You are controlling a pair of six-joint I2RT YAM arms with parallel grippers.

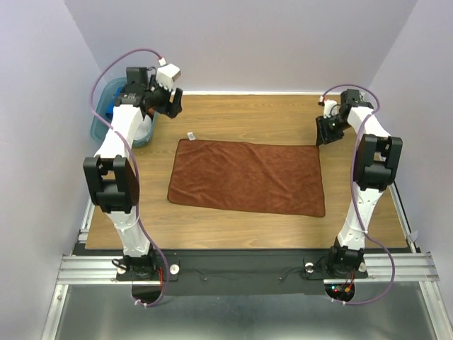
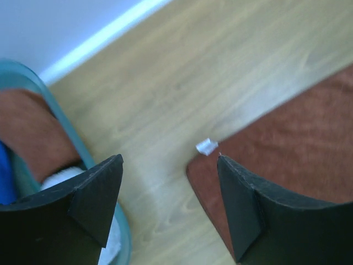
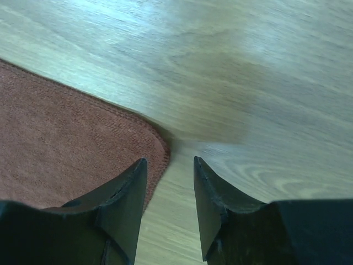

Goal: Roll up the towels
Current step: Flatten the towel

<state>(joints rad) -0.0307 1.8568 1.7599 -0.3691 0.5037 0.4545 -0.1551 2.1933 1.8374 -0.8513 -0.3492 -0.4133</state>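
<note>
A rust-brown towel (image 1: 248,177) lies spread flat in the middle of the table, with a small white tag (image 1: 191,135) at its far left corner. My left gripper (image 1: 170,106) hovers open beyond that corner. In the left wrist view its jaws (image 2: 168,160) stand wide over bare wood, the tag (image 2: 206,146) and towel corner (image 2: 292,143) just ahead to the right. My right gripper (image 1: 324,134) hangs at the towel's far right corner. Its jaws (image 3: 170,160) are open with nothing between them, the left finger over the rounded towel corner (image 3: 66,143).
A translucent blue tub (image 1: 102,117) stands at the far left, beside the left gripper. Inside the tub's rim (image 2: 126,237) lie a brown cloth (image 2: 27,132) and a pale cloth (image 2: 60,178). White walls close in the back and both sides.
</note>
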